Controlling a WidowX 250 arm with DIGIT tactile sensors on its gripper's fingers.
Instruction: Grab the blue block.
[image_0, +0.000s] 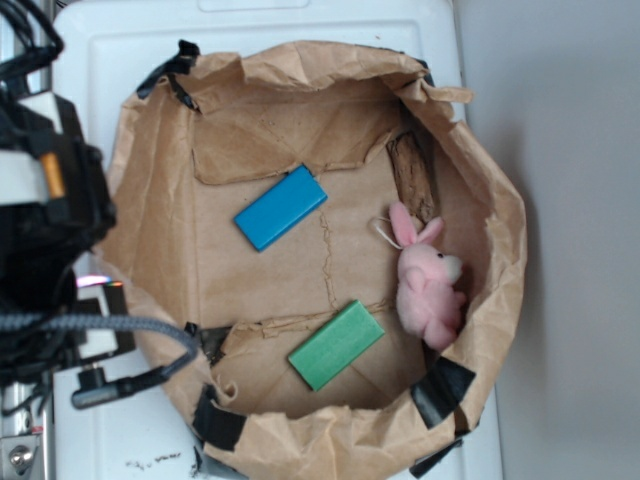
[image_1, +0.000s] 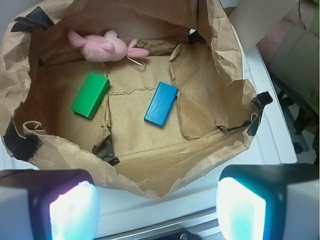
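The blue block (image_0: 281, 207) is a flat bright blue slab lying on the brown paper floor inside a crumpled paper bag (image_0: 150, 230). In the wrist view the blue block (image_1: 161, 103) lies near the middle of the bag, well ahead of my gripper (image_1: 157, 210). My gripper is open and empty, its two pads wide apart over the white surface outside the bag's near rim. In the exterior view the arm (image_0: 50, 230) stands at the left edge, outside the bag; its jaws show only in part there.
A green block (image_0: 336, 344) (image_1: 90, 94) lies in the bag near the blue one. A pink plush rabbit (image_0: 428, 283) (image_1: 104, 47) lies against the bag's wall. The bag's raised crumpled rim (image_1: 150, 175) stands between my gripper and the blocks. The white table (image_0: 300, 25) carries the bag.
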